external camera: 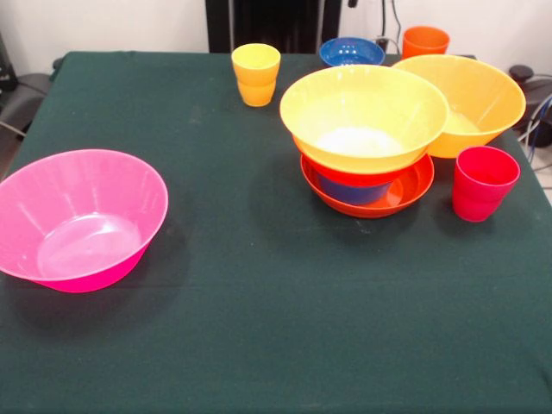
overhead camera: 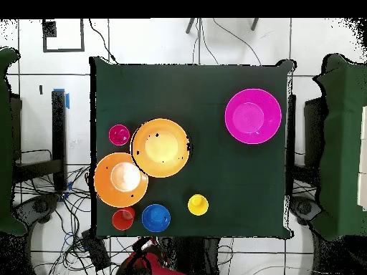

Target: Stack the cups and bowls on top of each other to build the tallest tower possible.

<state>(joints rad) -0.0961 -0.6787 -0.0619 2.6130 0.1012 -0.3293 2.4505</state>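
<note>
The tower [external camera: 366, 164] stands right of the table's middle: a shallow red-orange bowl [external camera: 405, 194] lowest, a small blue bowl [external camera: 349, 190] in it, a red bowl rim above that, and a large yellow bowl [external camera: 362, 116] [overhead camera: 160, 147] on top. A large orange-yellow bowl [external camera: 474, 99] [overhead camera: 120, 179] sits just behind it, touching. The red-pink cup [external camera: 483, 183] [overhead camera: 119, 134] stands beside the tower. The yellow cup [external camera: 256, 74] [overhead camera: 198, 205], a blue bowl [external camera: 351, 52] [overhead camera: 155, 218] and the orange cup [external camera: 425, 41] [overhead camera: 123, 218] line the far edge. The pink bowl [external camera: 78, 220] [overhead camera: 252, 116] sits alone at the left. No gripper shows in the front view.
A dark green cloth covers the table [external camera: 259, 328] [overhead camera: 215, 86]. Part of the red robot body [overhead camera: 147, 261] shows beyond the table's edge in the overhead view. Cables [overhead camera: 57, 215] lie on the floor beside the table.
</note>
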